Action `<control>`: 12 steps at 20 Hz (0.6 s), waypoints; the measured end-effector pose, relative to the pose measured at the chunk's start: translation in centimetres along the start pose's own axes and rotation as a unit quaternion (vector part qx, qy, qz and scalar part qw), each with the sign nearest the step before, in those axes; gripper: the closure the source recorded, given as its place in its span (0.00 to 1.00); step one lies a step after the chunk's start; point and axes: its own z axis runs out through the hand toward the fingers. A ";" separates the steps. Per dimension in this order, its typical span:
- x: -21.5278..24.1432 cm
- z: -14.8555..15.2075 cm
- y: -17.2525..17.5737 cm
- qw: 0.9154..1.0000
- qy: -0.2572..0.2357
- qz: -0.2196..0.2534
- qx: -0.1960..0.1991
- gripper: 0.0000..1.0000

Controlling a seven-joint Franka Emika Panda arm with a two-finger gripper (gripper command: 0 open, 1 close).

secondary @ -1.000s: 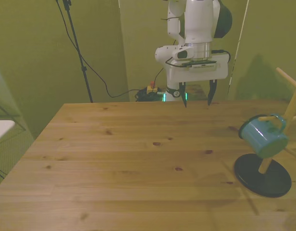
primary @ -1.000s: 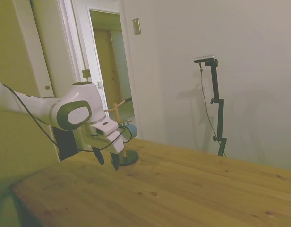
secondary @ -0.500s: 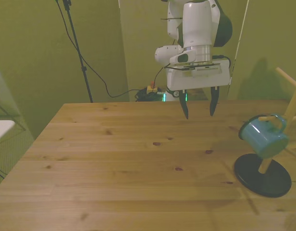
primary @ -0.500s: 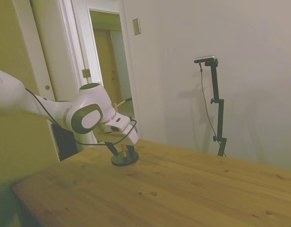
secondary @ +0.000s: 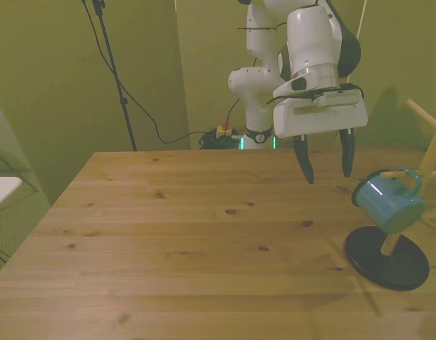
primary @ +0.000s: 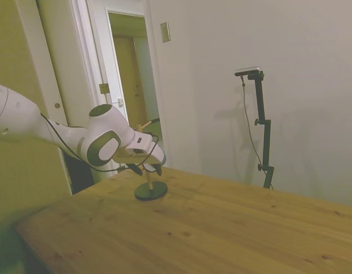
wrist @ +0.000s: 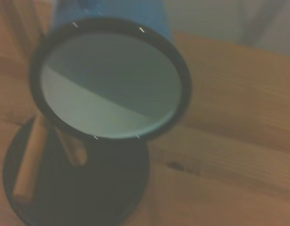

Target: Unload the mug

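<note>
The teal mug (secondary: 388, 201) hangs tilted on a peg of the wooden stand (secondary: 432, 154) at the front view's right, its mouth turned toward the arm. In the wrist view the mug (wrist: 112, 80) fills the picture from close by, showing a dark rim and pale inside. My gripper (secondary: 325, 157) hangs open just above and to the front view's left of the mug, apart from it and holding nothing. In the side view the gripper (primary: 146, 168) covers part of the mug, and the stand's post and base (primary: 151, 190) show.
The stand's black round base (secondary: 386, 256) sits on the wooden table (secondary: 204, 255) near its right edge in the front view. Cables and a tripod stand behind the table. A doorway is behind the arm in the side view.
The gripper has travelled toward the front view's right and tilted, closing in on the mug. It has stayed open. The mug has not moved.
</note>
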 end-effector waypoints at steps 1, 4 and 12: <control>0.0 0.0 -0.4 1.000 0.008 -0.003 0.009 0.00; 0.4 0.3 -1.3 0.999 0.028 -0.012 0.027 0.00; 2.3 0.8 -2.3 0.997 0.058 -0.018 0.046 0.00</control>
